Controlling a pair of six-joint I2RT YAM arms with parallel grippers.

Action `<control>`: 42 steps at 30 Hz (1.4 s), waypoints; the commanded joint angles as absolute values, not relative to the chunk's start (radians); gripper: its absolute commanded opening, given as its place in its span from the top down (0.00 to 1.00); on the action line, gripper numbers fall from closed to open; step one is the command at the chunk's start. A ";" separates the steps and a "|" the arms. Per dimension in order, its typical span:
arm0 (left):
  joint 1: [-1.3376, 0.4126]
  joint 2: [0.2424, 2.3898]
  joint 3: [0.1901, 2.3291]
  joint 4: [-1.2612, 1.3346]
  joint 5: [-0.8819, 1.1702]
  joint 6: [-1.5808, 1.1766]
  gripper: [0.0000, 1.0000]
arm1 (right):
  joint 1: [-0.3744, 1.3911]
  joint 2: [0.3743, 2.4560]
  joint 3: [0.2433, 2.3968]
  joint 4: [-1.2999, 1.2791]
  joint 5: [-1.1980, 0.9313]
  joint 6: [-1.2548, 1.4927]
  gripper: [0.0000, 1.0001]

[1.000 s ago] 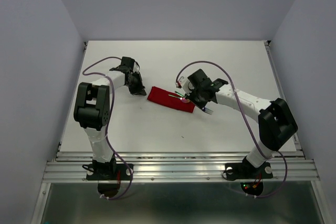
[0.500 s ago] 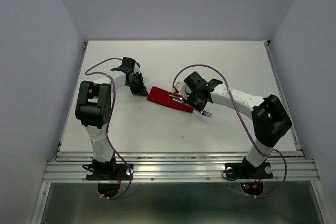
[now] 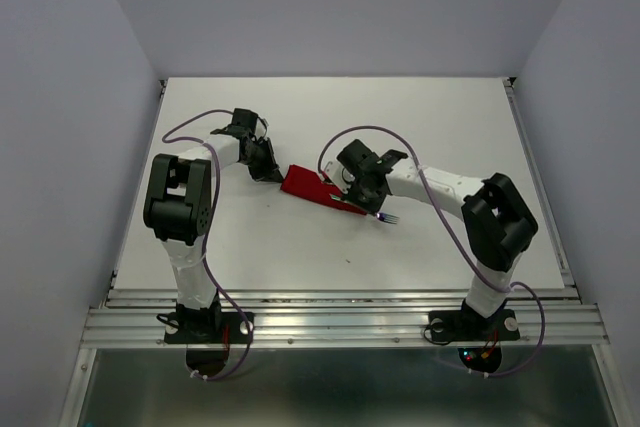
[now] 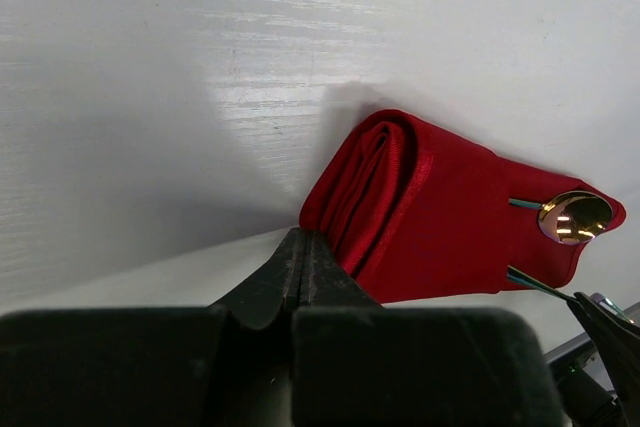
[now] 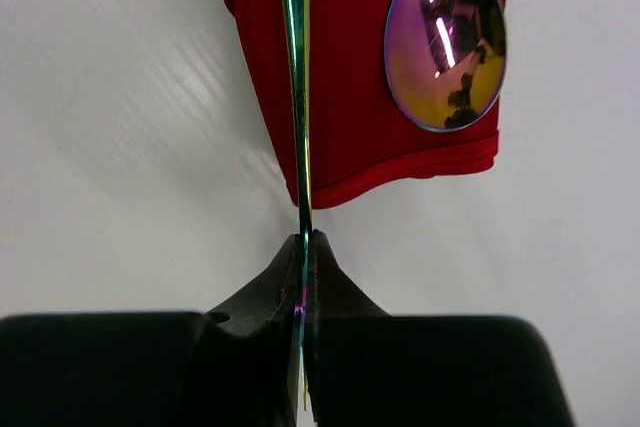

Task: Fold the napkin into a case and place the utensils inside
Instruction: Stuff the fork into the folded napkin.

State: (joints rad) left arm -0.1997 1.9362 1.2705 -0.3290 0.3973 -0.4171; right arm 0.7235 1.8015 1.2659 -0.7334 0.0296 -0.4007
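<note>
The napkin lies folded as a narrow red case [image 3: 312, 187] [image 4: 440, 212] [image 5: 350, 77] in the middle of the table. The spoon's shiny bowl [image 4: 573, 217] [image 5: 445, 42] sticks out of the case's right end, with its handle inside the cloth. My right gripper [image 3: 364, 197] [image 5: 306, 242] is shut on the thin teal fork [image 5: 296, 97] just outside that end. The fork's handle [image 4: 535, 282] reaches into the cloth beside the spoon, and its tines [image 3: 389, 218] trail behind the fingers. My left gripper [image 3: 268, 171] [image 4: 303, 240] is shut, its tips at the case's rolled left end; I see no cloth between them.
The white table [image 3: 330, 247] is walled by pale panels at the back and both sides. A metal rail [image 3: 340, 322] runs along the near edge, where both arm bases stand. Purple cables loop over each arm.
My right gripper has slid left toward the case with the fork, pushing the handle into the cloth. The left gripper and the case have stayed put.
</note>
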 commanded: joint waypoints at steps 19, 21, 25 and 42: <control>-0.206 1.922 1.284 -0.305 0.437 -0.408 0.96 | 0.793 1.970 1.511 -0.750 0.031 -0.434 0.99; -0.206 1.922 1.284 -0.305 0.437 -0.408 0.96 | 0.793 1.977 1.526 -0.752 0.028 -0.442 0.99; -0.206 1.924 1.285 -0.304 0.439 -0.408 0.96 | 0.802 2.000 1.555 -0.758 0.029 -0.453 0.99; -0.207 1.927 1.290 -0.305 0.449 -0.407 0.96 | 0.802 2.091 1.675 -0.761 0.017 -0.499 0.99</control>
State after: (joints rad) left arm -0.2012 1.9362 1.2705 -0.3103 0.4240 -0.4171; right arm 0.7937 2.0792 1.6165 -0.7555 0.0326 -0.4778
